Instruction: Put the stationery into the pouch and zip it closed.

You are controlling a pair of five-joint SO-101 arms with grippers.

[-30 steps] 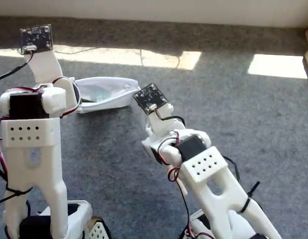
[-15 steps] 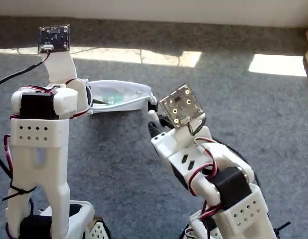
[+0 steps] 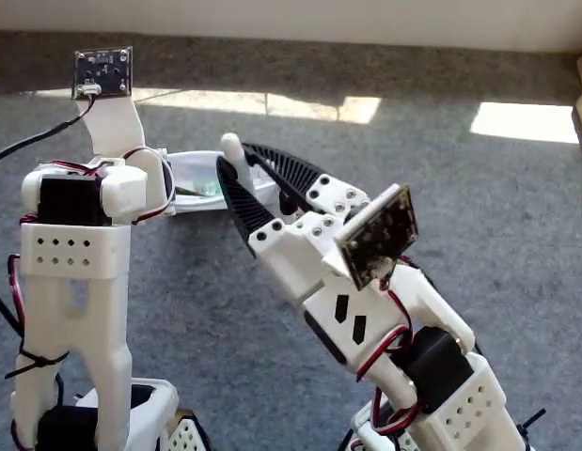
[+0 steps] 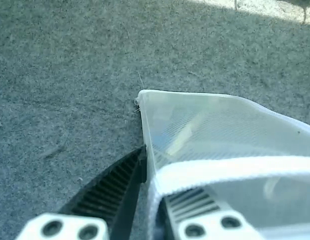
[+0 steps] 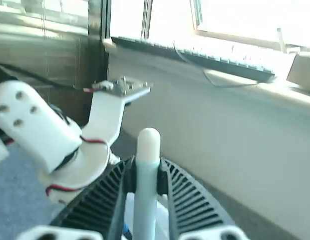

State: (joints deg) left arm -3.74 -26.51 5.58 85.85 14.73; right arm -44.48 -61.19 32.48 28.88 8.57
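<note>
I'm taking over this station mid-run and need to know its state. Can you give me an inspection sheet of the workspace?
surface: grey carpet, with sunlit patches at the far side.
job's things: translucent white pouch held up off the carpet, something greenish inside; pale stick held up off the carpet.
clutter: nothing seen.
grippers: left gripper shut on the pouch's edge; right gripper shut on the pale stick.
cables: red and black wires run along both arms.
surroundings: pale wall with a window above it.
</note>
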